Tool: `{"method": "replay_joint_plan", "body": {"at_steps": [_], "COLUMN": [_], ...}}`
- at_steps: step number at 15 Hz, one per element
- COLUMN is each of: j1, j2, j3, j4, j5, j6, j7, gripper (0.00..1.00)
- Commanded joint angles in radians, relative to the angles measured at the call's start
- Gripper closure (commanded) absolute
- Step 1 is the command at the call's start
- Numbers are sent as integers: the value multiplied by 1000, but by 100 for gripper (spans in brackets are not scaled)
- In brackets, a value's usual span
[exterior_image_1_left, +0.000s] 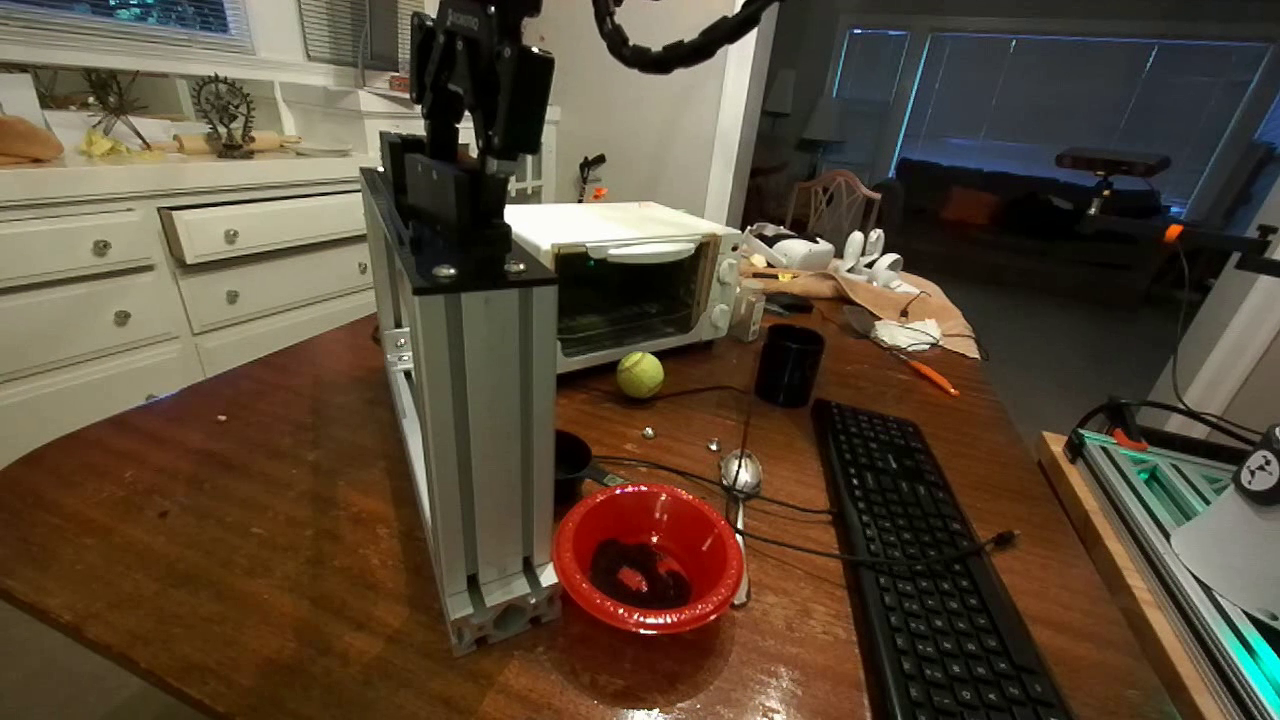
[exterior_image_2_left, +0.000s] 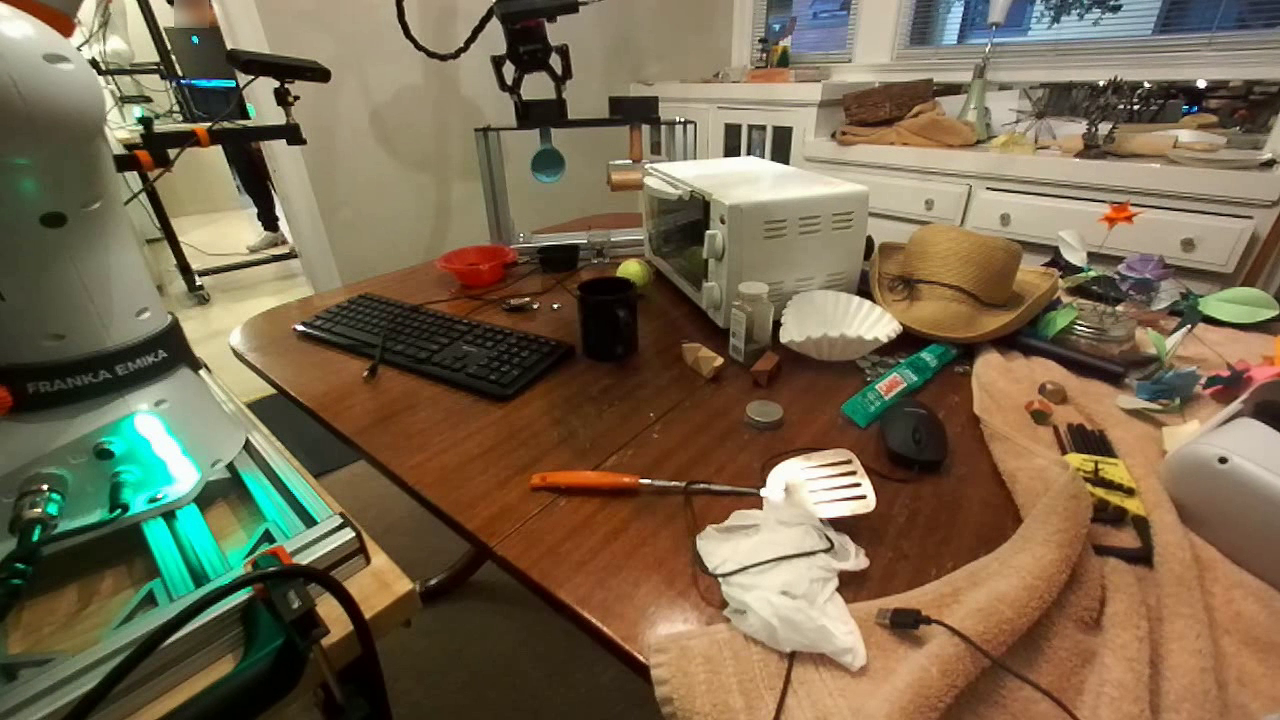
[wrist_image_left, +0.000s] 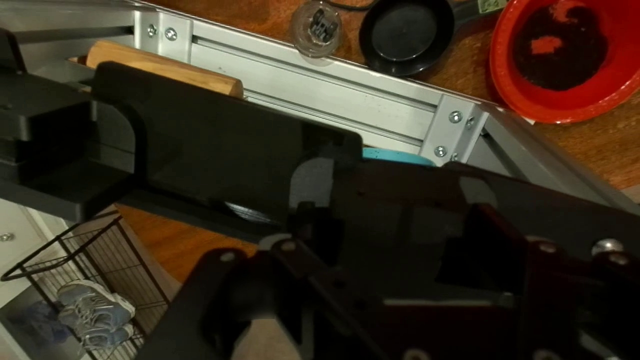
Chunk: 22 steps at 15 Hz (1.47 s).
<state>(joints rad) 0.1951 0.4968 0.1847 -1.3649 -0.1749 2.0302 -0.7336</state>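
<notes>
The claw (exterior_image_2_left: 539, 90) is seen at a black block (exterior_image_2_left: 541, 110) atop the metal frame (exterior_image_1_left: 485, 430) — whether the block is gripped cannot be told. A blue scoop (exterior_image_2_left: 547, 163) is hung below.

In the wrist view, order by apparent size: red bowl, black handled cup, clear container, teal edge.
1. Red bowl, though cut off
2. Black handled cup
3. Clear container
4. Teal edge, visible part only

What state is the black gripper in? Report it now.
Black two-fingered gripper: jaws apart at the black rectangular block atop the silver metal frame; whether it grips the block cannot be told.
</notes>
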Motion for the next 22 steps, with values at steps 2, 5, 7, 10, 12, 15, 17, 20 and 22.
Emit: {"method": "replay_joint_plan", "body": {"at_steps": [2, 5, 7, 10, 12, 15, 17, 20, 22], "j1": [14, 14, 13, 14, 13, 12, 12, 8, 6], "j2": [39, 50, 57, 66, 69, 73, 70, 61, 51], "j3": [-4, -3, -4, -3, -3, -2, 1, 4, 6], "j4": [69, 84, 94, 108, 115, 125, 125, 117, 106], "j5": [-12, -9, -8, -6, -5, -5, -6, 0, 4], "j6": [-60, -61, -64, -68, -71, -76, -87, -98, -100], "j7": [34, 37, 42, 45, 44, 34, 24, 18, 19], "gripper": [17, 21, 24, 29, 31, 39, 63, 77, 77]}}
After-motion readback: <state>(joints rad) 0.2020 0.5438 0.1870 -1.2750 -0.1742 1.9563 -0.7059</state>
